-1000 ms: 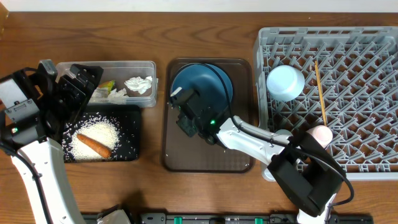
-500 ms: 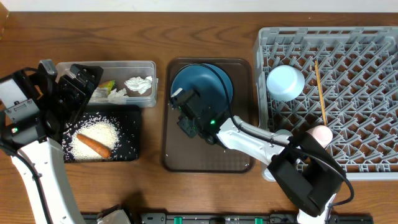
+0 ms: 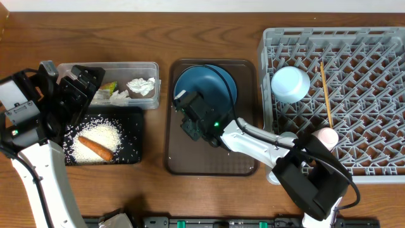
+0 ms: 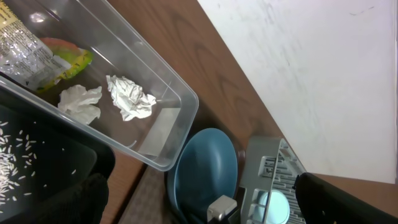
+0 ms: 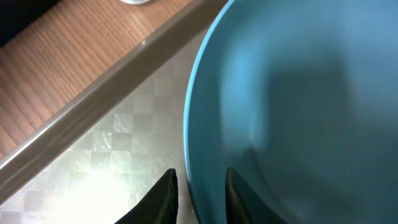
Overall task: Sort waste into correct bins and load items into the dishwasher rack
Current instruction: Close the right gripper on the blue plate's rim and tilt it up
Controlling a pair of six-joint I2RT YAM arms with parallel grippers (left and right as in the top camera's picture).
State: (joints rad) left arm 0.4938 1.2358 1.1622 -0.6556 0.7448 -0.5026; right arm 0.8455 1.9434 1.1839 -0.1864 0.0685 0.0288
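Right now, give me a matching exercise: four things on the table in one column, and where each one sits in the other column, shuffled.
Things:
1. carrot stick
2. napkin
3. plate
4. chopsticks

Places:
A. rack
B. brown tray
C. black tray
D. clear tub

Pairs: 1-C, 2-D, 3-B, 4-A

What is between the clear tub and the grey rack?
The brown tray, with the blue plate on it and the right gripper at the plate's rim. The overhead view shows it.
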